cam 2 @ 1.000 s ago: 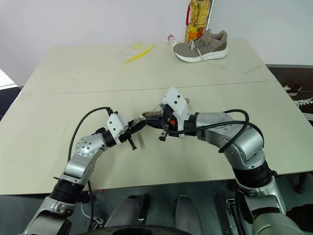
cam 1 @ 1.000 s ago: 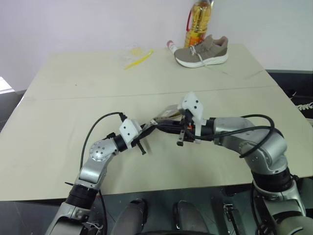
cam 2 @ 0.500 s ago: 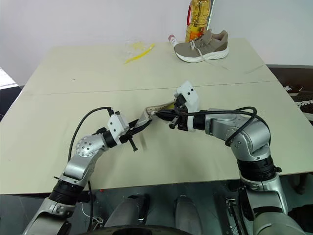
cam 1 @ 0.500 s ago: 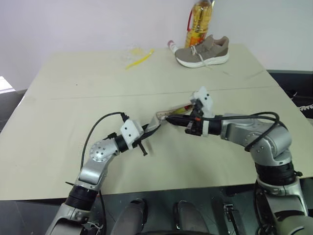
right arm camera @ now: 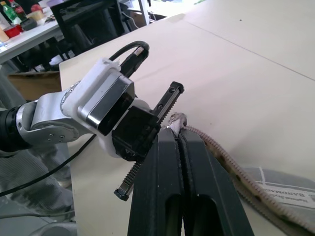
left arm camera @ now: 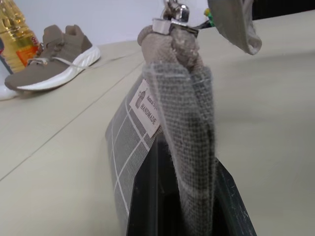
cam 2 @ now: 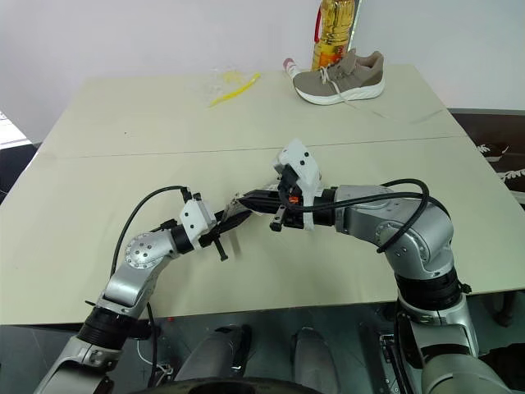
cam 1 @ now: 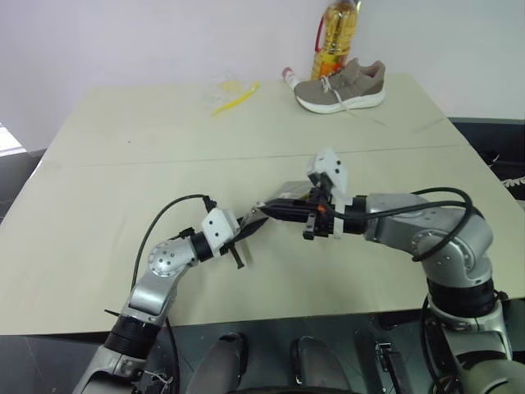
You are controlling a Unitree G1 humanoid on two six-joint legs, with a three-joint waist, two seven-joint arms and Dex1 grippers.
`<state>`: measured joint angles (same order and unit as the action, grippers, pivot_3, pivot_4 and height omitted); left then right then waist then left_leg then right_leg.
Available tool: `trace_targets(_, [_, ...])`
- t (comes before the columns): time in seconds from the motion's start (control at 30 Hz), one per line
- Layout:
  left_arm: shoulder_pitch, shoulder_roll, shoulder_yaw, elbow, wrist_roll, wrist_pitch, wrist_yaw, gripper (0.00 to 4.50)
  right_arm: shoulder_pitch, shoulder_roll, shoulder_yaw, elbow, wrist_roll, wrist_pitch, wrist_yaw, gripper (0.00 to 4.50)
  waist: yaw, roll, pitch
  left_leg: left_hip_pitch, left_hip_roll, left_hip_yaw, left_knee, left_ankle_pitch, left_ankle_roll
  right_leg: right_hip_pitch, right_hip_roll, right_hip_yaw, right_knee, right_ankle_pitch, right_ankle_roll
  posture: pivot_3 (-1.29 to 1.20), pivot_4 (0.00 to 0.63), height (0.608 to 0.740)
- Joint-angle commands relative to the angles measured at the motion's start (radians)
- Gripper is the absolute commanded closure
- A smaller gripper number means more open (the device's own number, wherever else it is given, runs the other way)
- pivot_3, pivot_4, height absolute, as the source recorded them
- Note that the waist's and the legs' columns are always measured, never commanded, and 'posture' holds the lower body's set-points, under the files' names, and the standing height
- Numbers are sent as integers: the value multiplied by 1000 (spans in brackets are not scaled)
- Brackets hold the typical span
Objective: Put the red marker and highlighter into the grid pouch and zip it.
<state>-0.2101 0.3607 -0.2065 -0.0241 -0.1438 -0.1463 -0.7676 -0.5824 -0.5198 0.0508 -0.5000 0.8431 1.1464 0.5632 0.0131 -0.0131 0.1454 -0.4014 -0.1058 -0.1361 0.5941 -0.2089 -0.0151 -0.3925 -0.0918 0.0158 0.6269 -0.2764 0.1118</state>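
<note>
The grid pouch (left arm camera: 147,147) hangs in the air over the middle of the surface (cam 1: 123,164), held between the two arms. The left tool (cam 1: 246,223) is clenched on one end of the pouch — the end by the small white label (left arm camera: 146,108). The right tool (right arm camera: 178,140) is squeezed shut too, and it looks like it is pinching the zipper pull (right arm camera: 176,119) at that same end, right next to the left tool. The red marker and the highlighter may already be inside the pouch, but I cannot tell. So this looks like the zipping part of the job. What could go wrong? The zipper pull is tiny, and the right tool could slip off it if it tugs too fast. The pouch is soft and floppy, so it could bunch up and jam the zipper if the two arms do not keep it pulled straight. If the left tool lets the cloth slide out, the pouch would drop onto the surface, and anything inside could fall out of a part that is not zipped. Far away at the back edge sit a shoe (cam 1: 340,84) and a bottle of oil (cam 1: 334,37) — they are not in the way
</note>
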Motion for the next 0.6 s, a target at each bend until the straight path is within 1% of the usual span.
trace_targets(0.03, [22, 13, -16, -26, 10, -6, -17, 4500, -42, -8, -36, -30, 9, -20, -9, 4452, 0, 0, 0, 0, 0, 0, 0, 0, 0, 0, 0, 0, 0, 0, 0, 0, 150, 740])
trace_targets(0.23, [46, 25, -22, -49, -2, 0, -42, 4500, -50, -88, -37, 12, -40, -56, 39, 4452, 0, 0, 0, -1, 0, 0, 0, 0, 0, -1, 0, 0, 0, 0, 0, 0, 150, 740])
trace_targets(0.3, [55, 30, -21, -57, -6, 3, -51, 4500, -34, -149, -33, 27, -70, -92, 96, 4452, 0, 0, 0, -1, 0, 0, 0, 0, 0, -1, 0, 0, 0, 0, 0, 0, 150, 740])
trace_targets(0.4, [61, 32, -18, -63, -8, 8, -57, 4500, -15, -203, -22, 40, -97, -132, 146, 4452, 0, 0, 0, -2, 0, 0, 0, 0, 0, -1, 0, -1, -2, 0, 0, 0, 150, 740])
trace_targets(0.6, [68, 35, -18, -68, -9, 13, -61, 4500, -4, -242, -21, 70, -126, -177, 182, 4452, 0, 0, 0, -2, 0, 0, 0, 0, 0, -1, 0, -1, -3, 0, 0, 0, 150, 740])
